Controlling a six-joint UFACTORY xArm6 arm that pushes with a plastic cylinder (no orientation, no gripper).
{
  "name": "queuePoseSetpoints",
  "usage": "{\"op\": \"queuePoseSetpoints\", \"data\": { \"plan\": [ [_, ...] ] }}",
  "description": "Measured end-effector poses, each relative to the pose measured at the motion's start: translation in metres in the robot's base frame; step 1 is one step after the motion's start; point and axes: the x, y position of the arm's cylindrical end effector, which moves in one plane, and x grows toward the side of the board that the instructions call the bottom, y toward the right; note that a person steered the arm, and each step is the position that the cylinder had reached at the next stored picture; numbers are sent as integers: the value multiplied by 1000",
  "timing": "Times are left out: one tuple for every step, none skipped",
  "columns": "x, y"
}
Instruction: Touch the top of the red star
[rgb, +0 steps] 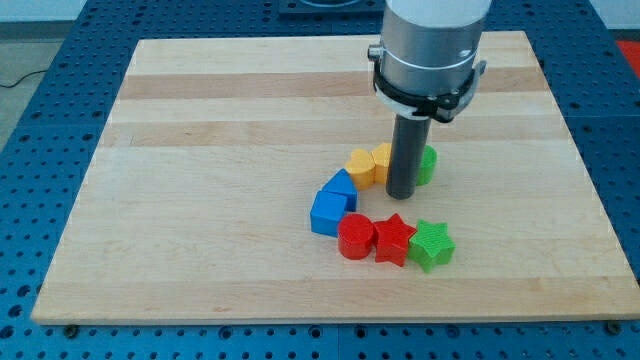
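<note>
The red star (394, 238) lies near the view's bottom middle of the wooden board (200, 200). A red cylinder (355, 236) touches its left side and a green star (432, 244) touches its right side. My tip (401, 193) is the lower end of the dark rod. It stands just above the red star in the view, a small gap away from it. The rod hides part of the blocks behind it.
A blue block (328, 213) and a second blue block (341, 186) sit left of the tip. A yellow-orange block (362, 166), a yellow block (382, 157) and a green block (427, 165) lie around the rod.
</note>
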Motion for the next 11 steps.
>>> {"op": "queuePoseSetpoints", "data": {
  "plan": [
    [0,-3],
    [0,-10],
    [0,-14],
    [4,-15],
    [14,-15],
    [21,-15],
    [27,-15],
    [32,-15],
    [35,-15],
    [39,-15],
    [40,-15]
  ]
}}
